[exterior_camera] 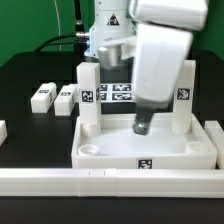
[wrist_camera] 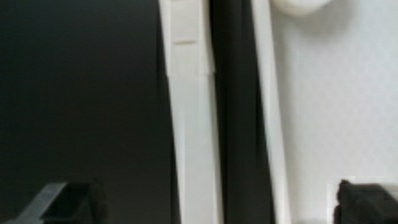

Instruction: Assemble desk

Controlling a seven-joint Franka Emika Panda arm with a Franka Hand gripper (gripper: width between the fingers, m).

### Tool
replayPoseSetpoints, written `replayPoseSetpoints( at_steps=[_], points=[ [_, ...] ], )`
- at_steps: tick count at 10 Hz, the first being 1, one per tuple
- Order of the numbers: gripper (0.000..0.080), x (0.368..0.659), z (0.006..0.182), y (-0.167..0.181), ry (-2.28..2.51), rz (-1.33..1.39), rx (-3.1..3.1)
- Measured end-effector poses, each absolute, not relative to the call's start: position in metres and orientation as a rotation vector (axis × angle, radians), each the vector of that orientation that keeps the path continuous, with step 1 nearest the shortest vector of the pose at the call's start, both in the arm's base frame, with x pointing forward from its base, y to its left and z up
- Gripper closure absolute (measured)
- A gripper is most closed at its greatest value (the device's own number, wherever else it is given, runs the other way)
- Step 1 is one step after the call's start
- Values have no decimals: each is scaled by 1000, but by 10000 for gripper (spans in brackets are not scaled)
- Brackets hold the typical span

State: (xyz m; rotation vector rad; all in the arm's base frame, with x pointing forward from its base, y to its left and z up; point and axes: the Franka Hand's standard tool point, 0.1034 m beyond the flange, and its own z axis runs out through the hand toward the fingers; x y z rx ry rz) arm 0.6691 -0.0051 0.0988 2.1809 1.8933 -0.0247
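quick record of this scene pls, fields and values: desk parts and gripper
tabletop: flat on the table, sockets up
standing legs: two, at the tabletop's far corners, exterior view's left and right
loose legs: two, lying on the table off the tabletop
gripper: open, empty, low over the tabletop
marker board: behind the tabletop

Arm (exterior_camera: pixel 165 55): smooth white shells with rounded edges. Rear segment (exterior_camera: pixel 108 28), at 12 o'clock in the exterior view: white casing with a small dark marking. Gripper (exterior_camera: pixel 143 126): dark grey, mounted under the white hand housing. Fingertips (wrist_camera: pixel 64 204): two black, blocky, matte.
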Motion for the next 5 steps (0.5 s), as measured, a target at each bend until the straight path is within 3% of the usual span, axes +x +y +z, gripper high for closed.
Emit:
replayPoseSetpoints(
  at_steps=[5],
  points=[
    [151,666,96,-9,1843,-22,2228]
  ],
)
